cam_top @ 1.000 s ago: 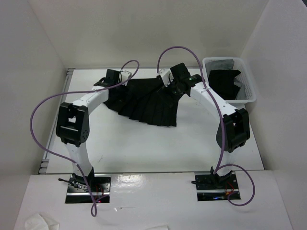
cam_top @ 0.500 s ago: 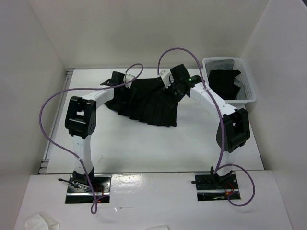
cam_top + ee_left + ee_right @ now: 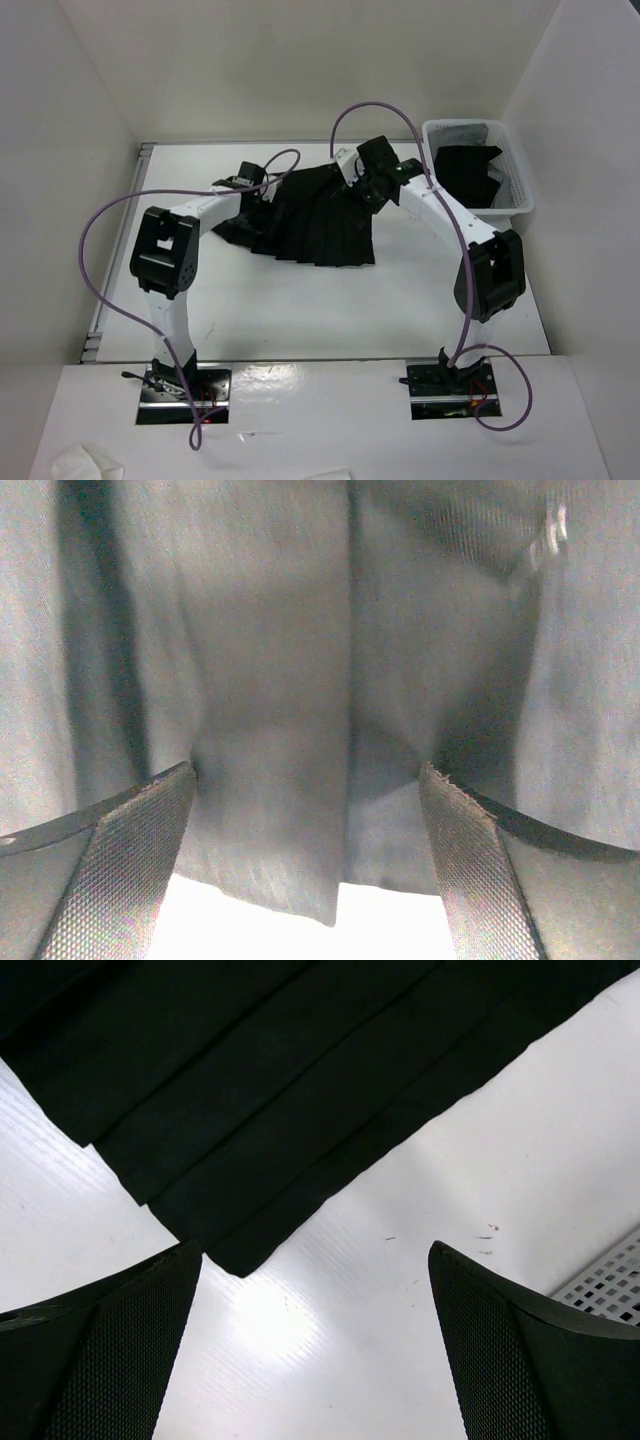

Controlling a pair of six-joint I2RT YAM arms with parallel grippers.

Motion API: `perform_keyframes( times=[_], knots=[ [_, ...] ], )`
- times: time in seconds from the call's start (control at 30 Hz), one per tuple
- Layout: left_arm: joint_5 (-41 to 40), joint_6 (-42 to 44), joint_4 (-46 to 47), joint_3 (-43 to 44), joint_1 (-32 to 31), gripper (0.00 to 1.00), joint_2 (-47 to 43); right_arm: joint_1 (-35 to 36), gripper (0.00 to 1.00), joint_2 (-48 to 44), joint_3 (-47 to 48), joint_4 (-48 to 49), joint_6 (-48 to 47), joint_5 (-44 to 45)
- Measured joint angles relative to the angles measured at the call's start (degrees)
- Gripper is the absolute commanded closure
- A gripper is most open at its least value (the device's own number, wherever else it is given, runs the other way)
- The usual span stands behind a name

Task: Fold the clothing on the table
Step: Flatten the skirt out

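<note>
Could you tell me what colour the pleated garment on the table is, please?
The garment is plain black; clearest from the top external view.

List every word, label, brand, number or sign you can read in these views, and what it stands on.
None: no text can be read in any view.
The black pleated fabric garment, the flat matte white table and the small white plastic bin carry no visible lettering.
The faint scratch marks on the table are not characters.

Robot lab test cell: white panel walls [image 3: 300, 70] enclosing white table [image 3: 300, 300], purple cables [image 3: 90, 260] looping overhead
</note>
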Motion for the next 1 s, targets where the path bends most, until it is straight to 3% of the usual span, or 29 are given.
perform_keyframes(
  times=[0.33,0.6,0.77,1.0],
  knots=[
    [-0.6,-0.9,-3.5,-12.7,-0.3,0.08,-11.4,0.0,0.02,-1.6,0.2,-0.5,-0.2,-0.7],
    [-4.5,1.8,-1.7,-12.4,-2.1,0.05,-25.5,0.0,0.02,-1.6,0.2,-1.0,-0.2,-0.7],
    [-12.7,5.5,4.2,-10.4,-10.0,0.09,-23.9,0.0,0.02,-2.1,-0.1,-1.1,-0.3,1.6],
    [-22.5,11.9,8.8,-12.6,-18.6,0.31,-13.7,0.0,0.02,-6.7,-4.0,-1.1,-0.4,4.9]
  ],
)
